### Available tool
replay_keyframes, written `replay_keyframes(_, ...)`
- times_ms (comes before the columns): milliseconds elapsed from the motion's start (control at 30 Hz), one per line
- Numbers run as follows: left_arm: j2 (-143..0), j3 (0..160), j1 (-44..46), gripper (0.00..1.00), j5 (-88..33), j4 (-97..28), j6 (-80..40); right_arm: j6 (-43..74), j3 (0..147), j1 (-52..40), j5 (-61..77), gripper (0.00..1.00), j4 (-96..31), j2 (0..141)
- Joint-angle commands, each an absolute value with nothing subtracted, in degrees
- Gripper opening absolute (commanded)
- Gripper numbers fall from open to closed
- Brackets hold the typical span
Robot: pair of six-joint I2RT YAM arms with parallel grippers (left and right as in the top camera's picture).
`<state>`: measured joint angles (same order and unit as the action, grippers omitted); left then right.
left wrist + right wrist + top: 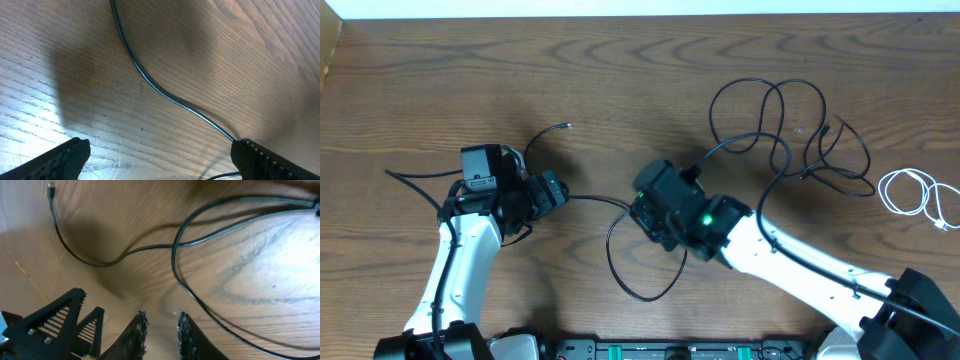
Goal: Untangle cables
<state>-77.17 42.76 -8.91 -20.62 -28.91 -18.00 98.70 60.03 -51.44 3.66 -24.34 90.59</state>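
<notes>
The long black cable [590, 199] runs from its plug [565, 126] past both grippers and loops toward the front edge; another black cable lies in a tangle of loops [790, 115] at the back right. The white cable [908, 190] lies coiled apart at the far right. My left gripper [558, 192] is open wide just above the table. In the left wrist view the black cable [150, 82] ends at its right finger [270, 160]. My right gripper [161, 332] stands low over the wood, jaws a narrow gap apart, nothing showing between the tips. The black cable [175, 265] curves just in front of it.
The left gripper's ribbed fingers [55, 322] stand close beside my right gripper. A thick arm cable [415, 178] trails left of the left arm. The table's far edge [640, 18] runs along the top, and base hardware [670, 350] lines the front.
</notes>
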Motion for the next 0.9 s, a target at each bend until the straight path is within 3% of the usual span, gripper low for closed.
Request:
replay_keyframes(0, -77.47, 42.19, -9.04, 0.95, -20.03, -28.77, -17.87, 110.04, 60.2, -54.89, -8.29, 0.18, -22.83, 91.15)
replay_keyframes(100, -77.47, 42.19, -9.04, 0.95, -20.03, -28.77, -17.87, 111.39, 60.2, -56.47, -11.53, 0.24, -20.6, 91.59)
replay_keyframes(200, -77.47, 42.19, -9.04, 0.95, -20.03, -28.77, -17.87, 111.39, 60.2, -57.1, -12.08, 0.35, -17.58, 93.12)
replay_keyframes(233, -77.47, 42.19, -9.04, 0.95, -20.03, -28.77, -17.87, 111.39, 60.2, -57.14, -12.05, 0.41, -16.78, 93.84)
replay_keyframes(267, -77.47, 42.19, -9.04, 0.95, -20.03, -28.77, -17.87, 111.42, 60.2, -57.14, -12.08, 0.57, -15.62, 95.55)
replay_keyframes(300, -77.47, 42.19, -9.04, 0.95, -20.03, -28.77, -17.87, 111.39, 60.2, -57.1, -12.05, 0.64, -15.31, 96.44)
replay_keyframes(500, -77.47, 42.19, -9.04, 0.96, -20.03, -28.77, -17.87, 112.16, 60.2, -56.8, -12.12, 0.92, -11.53, 101.82)
replay_keyframes(667, -77.47, 42.19, -9.04, 0.95, -20.03, -28.75, -17.87, 117.54, 60.2, -56.18, -12.19, 0.94, -9.61, 105.27)
replay_keyframes(867, -77.47, 42.19, -9.04, 0.95, -20.03, -28.75, -17.85, 117.54, 60.2, -55.33, -12.1, 0.78, -7.46, 108.33)
